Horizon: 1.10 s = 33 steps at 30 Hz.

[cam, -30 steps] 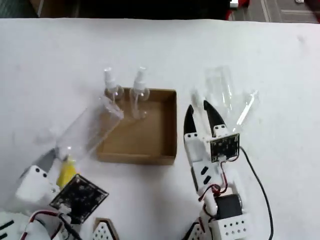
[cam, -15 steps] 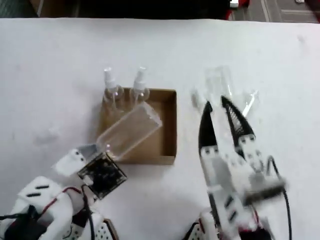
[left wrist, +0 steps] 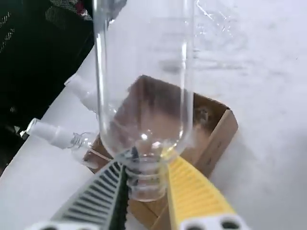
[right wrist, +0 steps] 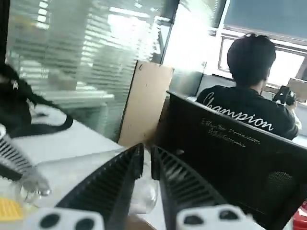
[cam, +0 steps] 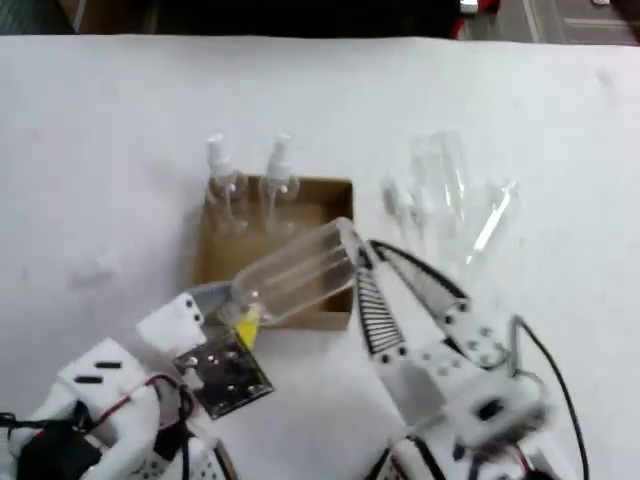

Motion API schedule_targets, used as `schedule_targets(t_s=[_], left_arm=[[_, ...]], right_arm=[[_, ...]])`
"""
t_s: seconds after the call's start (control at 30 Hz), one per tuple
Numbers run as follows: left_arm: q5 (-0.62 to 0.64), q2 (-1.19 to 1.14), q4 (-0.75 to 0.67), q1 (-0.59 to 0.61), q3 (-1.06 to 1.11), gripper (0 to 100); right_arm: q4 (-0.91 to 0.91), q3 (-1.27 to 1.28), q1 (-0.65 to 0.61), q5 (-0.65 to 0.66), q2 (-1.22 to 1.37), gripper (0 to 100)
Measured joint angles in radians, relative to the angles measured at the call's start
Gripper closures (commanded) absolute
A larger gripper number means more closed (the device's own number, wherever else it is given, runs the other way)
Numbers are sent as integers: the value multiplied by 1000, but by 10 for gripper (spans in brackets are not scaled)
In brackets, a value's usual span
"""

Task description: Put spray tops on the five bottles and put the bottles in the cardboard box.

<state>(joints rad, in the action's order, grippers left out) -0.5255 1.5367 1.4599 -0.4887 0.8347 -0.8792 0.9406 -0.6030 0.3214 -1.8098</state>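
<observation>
My left gripper (cam: 243,312) (left wrist: 146,184) is shut on the neck of a clear bottle without a top (cam: 300,270) (left wrist: 144,86). The bottle hangs tilted over the cardboard box (cam: 300,318) (left wrist: 219,129), base pointing right. My right gripper (cam: 362,257) (right wrist: 147,152) is raised beside the bottle's base, its fingers almost together with nothing between them. Two bottles with white spray tops (cam: 225,185) (cam: 280,180) stand at the box's back wall. To the right of the box, clear bottles (cam: 440,170) and loose spray tops (cam: 400,200) (cam: 495,215) lie on the table.
The white table (cam: 120,130) has free room to the left of the box and behind it. The right arm's cable (cam: 545,365) trails at the lower right. Chairs and a seated person show beyond the table in the right wrist view.
My left arm has swung the bottle rightward from the table's left to above the box. My right gripper has left the loose tops, turned towards the bottle's base and shut.
</observation>
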Motion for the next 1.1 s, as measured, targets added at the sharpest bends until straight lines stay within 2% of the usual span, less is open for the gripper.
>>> schedule_targets(t_s=[0.1,0.17,0.5,0.67,0.8,0.9,0.97,1.1], left_arm=[[0,-17,-28,0,49,978],[2,-21,-32,0,72,978],[12,-18,-57,2,78,978],[97,2,-124,-8,78,978],[109,6,-138,-9,78,978],[109,5,-138,-6,78,978],[109,6,-138,-6,78,978],[109,6,-141,-6,78,977]], right_arm=[[-3,87,-21,140,0,982],[-26,118,-21,186,0,982],[-124,198,-34,207,0,982],[-130,292,-37,282,6,982],[-169,278,-34,299,6,978],[-250,178,-38,302,5,974],[-304,89,-54,302,5,930],[-359,-15,-87,308,2,727]])
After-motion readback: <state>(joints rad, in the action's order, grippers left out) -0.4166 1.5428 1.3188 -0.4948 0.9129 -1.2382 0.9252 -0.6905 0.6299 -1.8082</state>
